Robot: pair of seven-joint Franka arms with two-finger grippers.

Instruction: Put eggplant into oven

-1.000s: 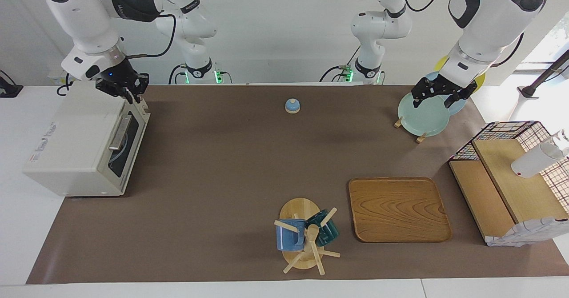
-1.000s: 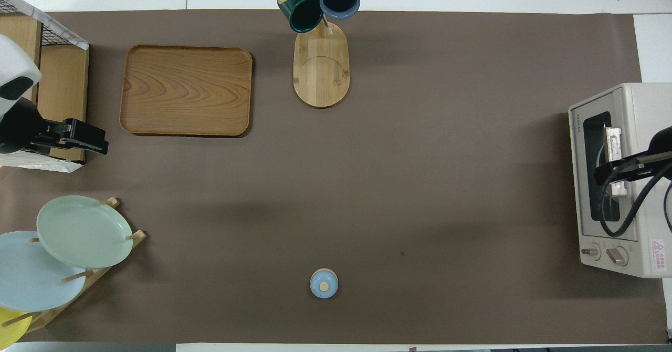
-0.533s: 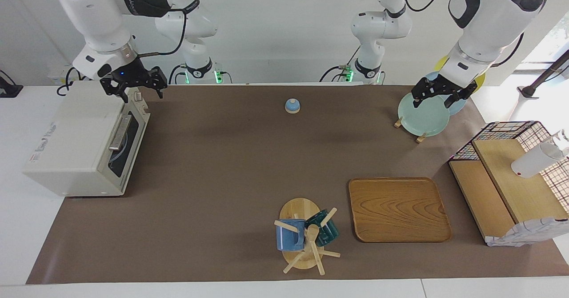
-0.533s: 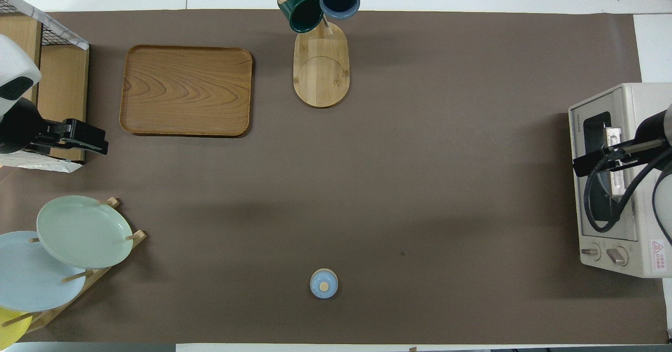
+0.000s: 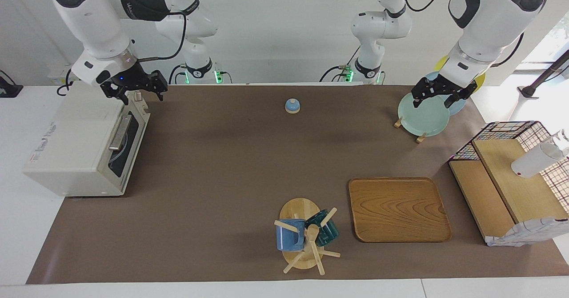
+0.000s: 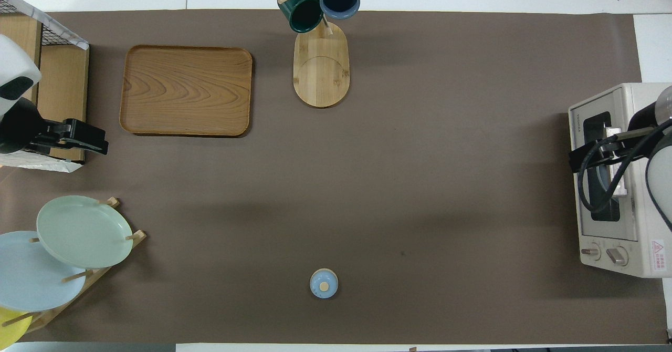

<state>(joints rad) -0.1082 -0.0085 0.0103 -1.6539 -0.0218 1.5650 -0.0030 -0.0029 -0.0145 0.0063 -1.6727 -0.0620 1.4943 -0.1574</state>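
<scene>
The cream-white oven (image 5: 75, 142) stands at the right arm's end of the table with its dark glass door shut; it also shows in the overhead view (image 6: 593, 102). The eggplant does not show in either view. My right gripper (image 5: 134, 94) is open and empty, raised just above the top edge of the oven's door; in the overhead view (image 6: 577, 160) it covers the door's handle. My left gripper (image 5: 438, 98) waits open and empty over the plate rack, and it shows in the overhead view (image 6: 86, 139).
A rack with green (image 5: 422, 115), blue and yellow plates stands under the left gripper. A wire-and-wood shelf (image 5: 506, 178), a wooden tray (image 5: 398, 209) and a mug tree (image 5: 304, 235) lie farther from the robots. A small blue lid (image 5: 292, 106) lies near the robots.
The right gripper has risen from the top edge of the oven's door, opened its fingers and shifted slightly toward the table's middle. The door stays shut. The left arm has not moved.
</scene>
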